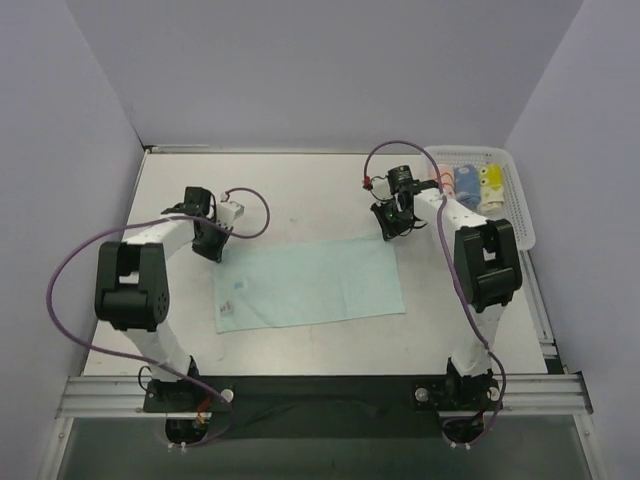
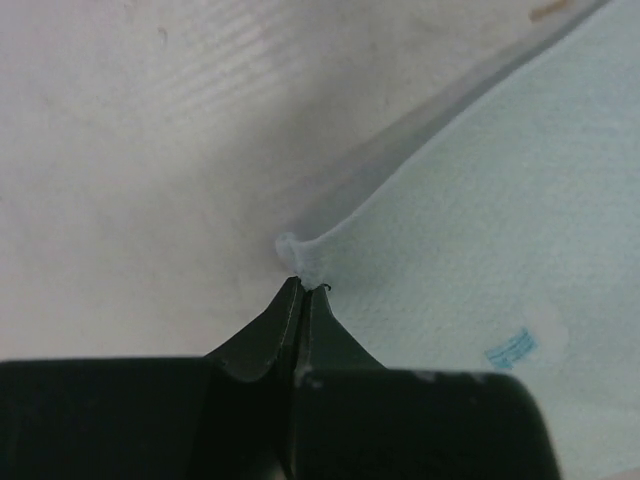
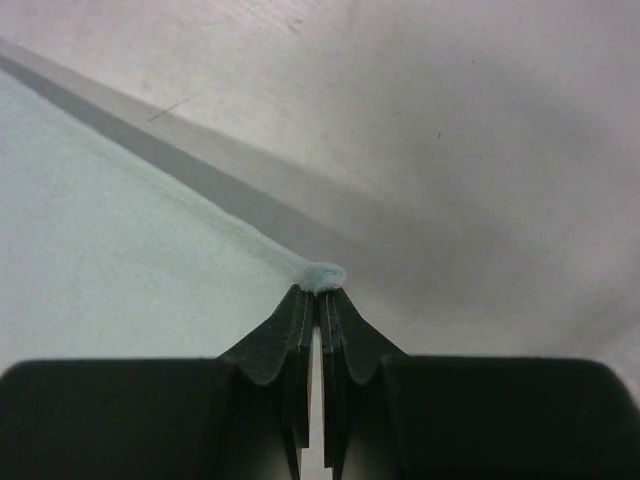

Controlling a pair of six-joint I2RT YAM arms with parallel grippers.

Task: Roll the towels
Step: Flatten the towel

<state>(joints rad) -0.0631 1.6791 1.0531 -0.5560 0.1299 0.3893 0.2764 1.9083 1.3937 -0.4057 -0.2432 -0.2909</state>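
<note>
Count: two hands, one flat towel, one basket, and three rolled towels that I can make out.

My left hand [image 1: 218, 250] [image 2: 302, 290] is closed on the far-left corner of the mint-green towel [image 1: 310, 282] [image 2: 480, 220]. The fingers meet with a small nub of cloth pinched at their tips, and that corner is raised slightly off the surface [image 1: 300, 195].

The mint-green towel lies spread in a single layer at the middle of the surface, between the two arms. Its long axis runs left to right, slightly skewed, with the right end sitting farther from the near edge than the left. A small printed label [image 2: 510, 347] shows on the cloth near the left end.

My right hand [image 1: 388, 228] [image 3: 322, 295] is closed on the far-right corner of the same towel [image 3: 120, 250], the cloth bunched between the tips.

The white slotted basket [image 1: 520, 200] stands at the far-right corner of the surface. The rolled towels [image 1: 467, 183] inside it lie side by side: pinkish, blue, yellow.
</note>
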